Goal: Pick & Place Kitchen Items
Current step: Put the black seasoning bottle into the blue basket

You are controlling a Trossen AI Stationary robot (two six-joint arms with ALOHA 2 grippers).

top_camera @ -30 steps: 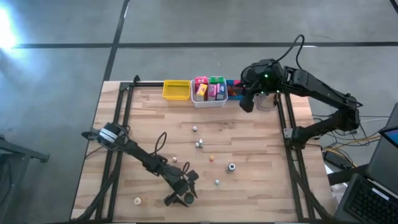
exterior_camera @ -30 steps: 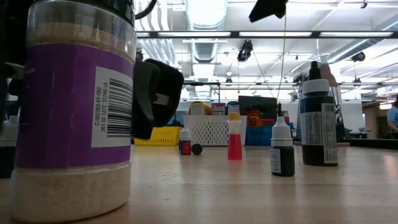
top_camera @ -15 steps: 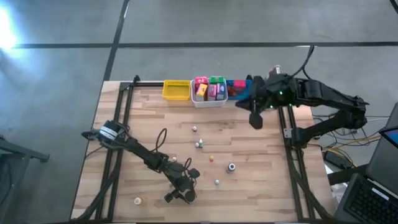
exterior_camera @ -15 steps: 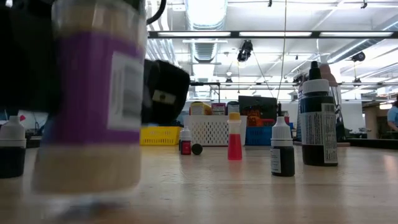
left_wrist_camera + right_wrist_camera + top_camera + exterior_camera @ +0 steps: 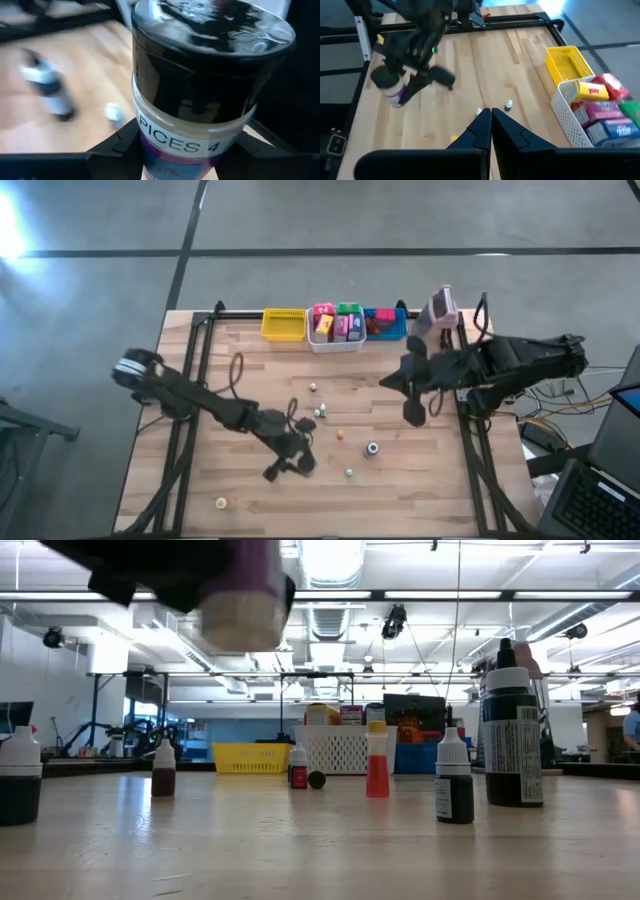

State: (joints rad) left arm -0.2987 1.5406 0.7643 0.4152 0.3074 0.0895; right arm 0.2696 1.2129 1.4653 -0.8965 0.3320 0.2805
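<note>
A spice jar [image 5: 200,85] with a black lid and a purple label hangs above the table's near middle, with my left gripper [image 5: 290,463] shut on it. The low view shows the jar's pale bottom [image 5: 245,610] and part of its purple label, high over the wood. Several small dropper bottles stand on the table, among them a red one [image 5: 377,760] and a dark one [image 5: 513,730]. Coloured packets fill the white bin [image 5: 337,340] at the far edge. My right gripper [image 5: 413,416] hovers shut and empty over the table's right side. My left gripper pinches the jar's body at the label [image 5: 150,145], just below the lid, one finger [image 5: 112,147] on either side. The fingers come nearly level and lie across the jar. The jar is lifted clear of the table, lid uppermost and a little tilted [image 5: 395,90].
A yellow bin [image 5: 284,325] and a blue bin [image 5: 385,323] flank the white one. A pink-grey device [image 5: 441,307] stands at the far right corner. Small bottles [image 5: 320,412] [image 5: 372,448] [image 5: 349,473] dot the middle; another piece [image 5: 221,502] lies near left.
My left gripper has risen with the spice jar, which stood on the table a second ago and now hangs clear. My right gripper has swung away from the bins at the far edge, toward the near edge along the table's right side.
</note>
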